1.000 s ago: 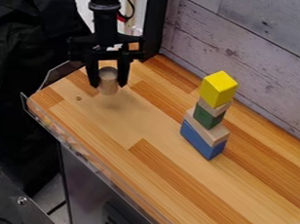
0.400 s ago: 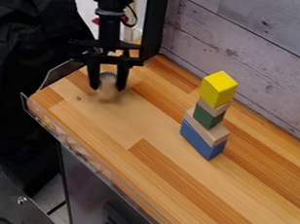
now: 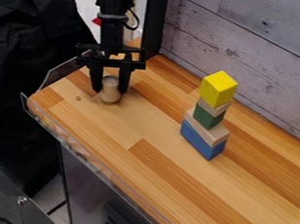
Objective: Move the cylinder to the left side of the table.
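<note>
1. Well, the gripper has its two fingers parted just as wide as the wooden cylinder, pinching it from both sides.
2. The cylinder is upright at the left part of the table.

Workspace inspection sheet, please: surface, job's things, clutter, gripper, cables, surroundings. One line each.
Surface: wood table, striped grain, small dark mark near the cylinder.
Job's things: cylinder, upright near the table's far left end; full contact with the table can't be confirmed.
Clutter: block stack, from top: yellow, wood, green, wood, blue.
Gripper: closed on the cylinder, pointing down.
Cables: black loop beside the arm.
Surroundings: plank wall behind, black cloth at left.
</note>
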Motion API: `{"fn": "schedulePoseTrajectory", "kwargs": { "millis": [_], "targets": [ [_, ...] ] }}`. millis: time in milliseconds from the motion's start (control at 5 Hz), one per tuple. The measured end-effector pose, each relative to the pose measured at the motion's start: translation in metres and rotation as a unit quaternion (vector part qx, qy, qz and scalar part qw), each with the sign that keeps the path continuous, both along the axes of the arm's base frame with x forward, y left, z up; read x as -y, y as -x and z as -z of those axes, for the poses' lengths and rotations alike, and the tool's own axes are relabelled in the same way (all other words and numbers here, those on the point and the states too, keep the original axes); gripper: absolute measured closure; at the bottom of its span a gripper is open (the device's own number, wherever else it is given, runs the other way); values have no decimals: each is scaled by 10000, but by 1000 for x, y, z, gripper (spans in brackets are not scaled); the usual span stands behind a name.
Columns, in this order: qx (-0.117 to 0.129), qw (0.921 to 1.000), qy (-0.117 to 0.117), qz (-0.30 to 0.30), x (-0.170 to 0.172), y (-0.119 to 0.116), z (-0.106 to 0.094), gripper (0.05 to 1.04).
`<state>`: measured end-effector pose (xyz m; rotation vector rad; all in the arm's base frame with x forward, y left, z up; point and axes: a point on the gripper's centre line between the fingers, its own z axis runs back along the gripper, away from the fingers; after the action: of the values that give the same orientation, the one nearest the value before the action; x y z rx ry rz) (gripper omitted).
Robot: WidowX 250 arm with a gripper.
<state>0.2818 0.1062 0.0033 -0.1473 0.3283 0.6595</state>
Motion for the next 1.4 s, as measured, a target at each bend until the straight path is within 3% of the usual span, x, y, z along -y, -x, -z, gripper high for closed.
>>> {"fn": "schedulePoseTrajectory", "kwargs": {
  "millis": [200,400,600,800,1000,1200,1400],
  "targets": [
    [-23,10000,18,21,0,0,3,488],
    [98,9999,-4,26,0,-1,2,192],
    [350,9993,-89,-36,0,-5,-11,79],
    [639,9977,-246,-8,3,-9,-39,83],
    [940,9924,-731,314,12,-22,-86,83],
    [1032,9850,-933,1021,42,-43,-132,83],
    [1136,9790,-745,1523,69,-50,-141,83]
  ]
}}
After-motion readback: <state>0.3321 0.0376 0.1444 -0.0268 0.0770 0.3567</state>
